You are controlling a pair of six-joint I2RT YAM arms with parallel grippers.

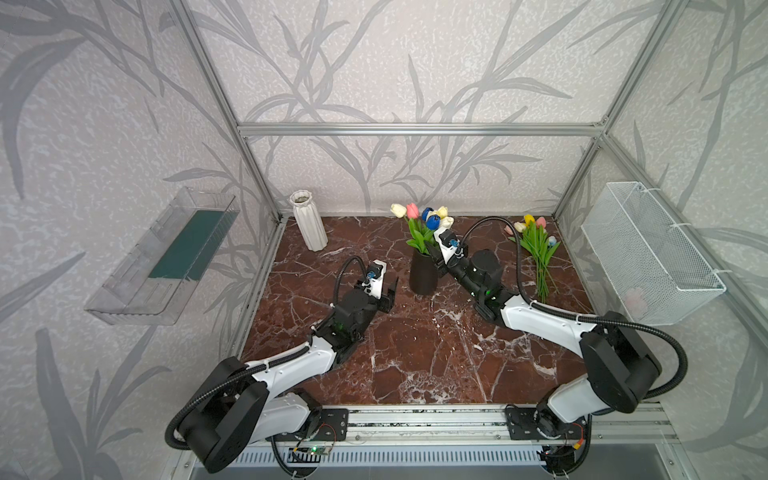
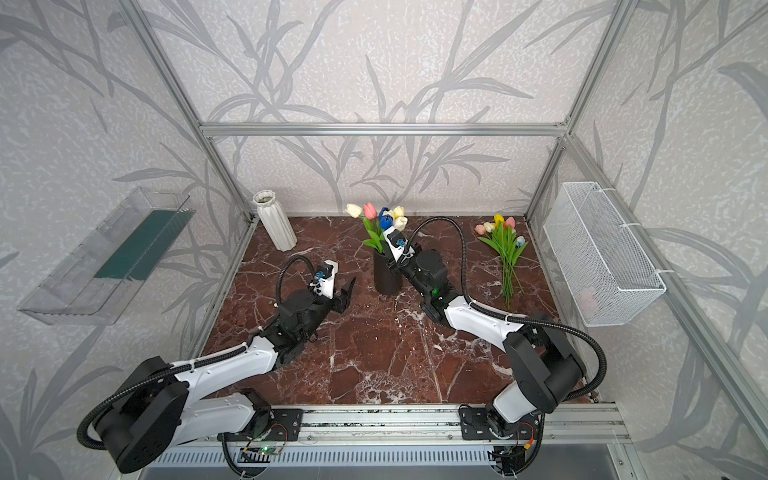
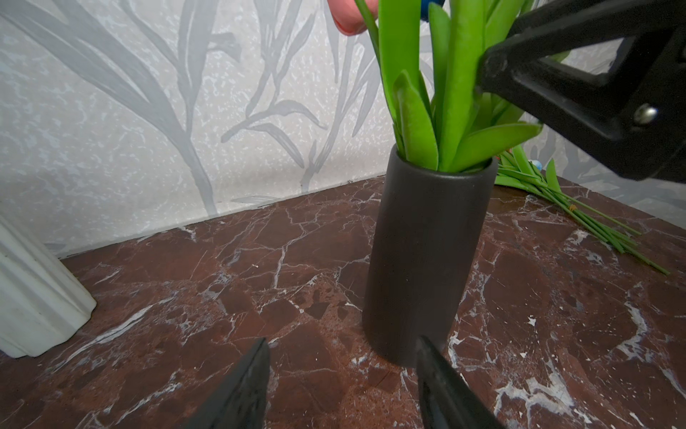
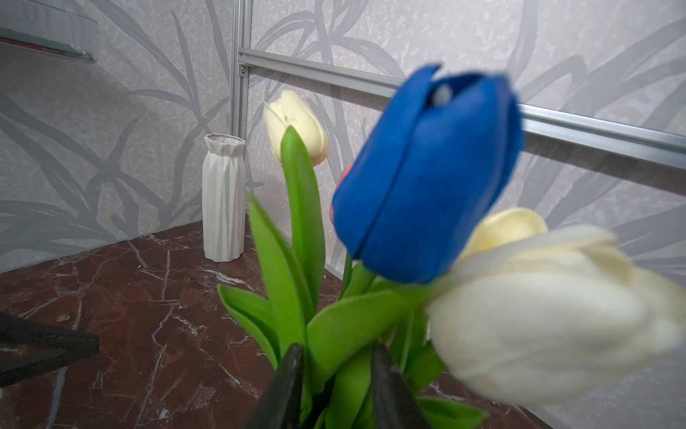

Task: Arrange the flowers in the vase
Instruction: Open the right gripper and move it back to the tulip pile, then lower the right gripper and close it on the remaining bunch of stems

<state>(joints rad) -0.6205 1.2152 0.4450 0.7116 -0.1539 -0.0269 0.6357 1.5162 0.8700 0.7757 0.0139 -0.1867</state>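
A black cylindrical vase (image 1: 423, 272) (image 2: 387, 274) (image 3: 423, 260) stands mid-table and holds several flowers (image 1: 424, 220) (image 2: 382, 218): tulips with blue, cream, white and pink heads. A blue head (image 4: 427, 185) fills the right wrist view. My right gripper (image 1: 431, 248) (image 2: 388, 252) (image 4: 336, 371) is just above the vase rim, its fingers apart with green leaves loose between them. A second bunch of flowers (image 1: 538, 249) (image 2: 505, 249) (image 3: 557, 193) lies flat at the back right. Left of the vase, well above the table, my left gripper (image 1: 390, 295) (image 2: 347, 293) (image 3: 343, 371) is open and empty.
A white ribbed vase (image 1: 308, 220) (image 2: 274, 220) (image 4: 222, 200) stands in the back left corner. A white wire basket (image 1: 648, 253) (image 2: 602, 253) hangs on the right wall, and a clear plastic tray (image 1: 162, 257) (image 2: 104, 257) on the left wall. Aluminium frame posts edge the marble table.
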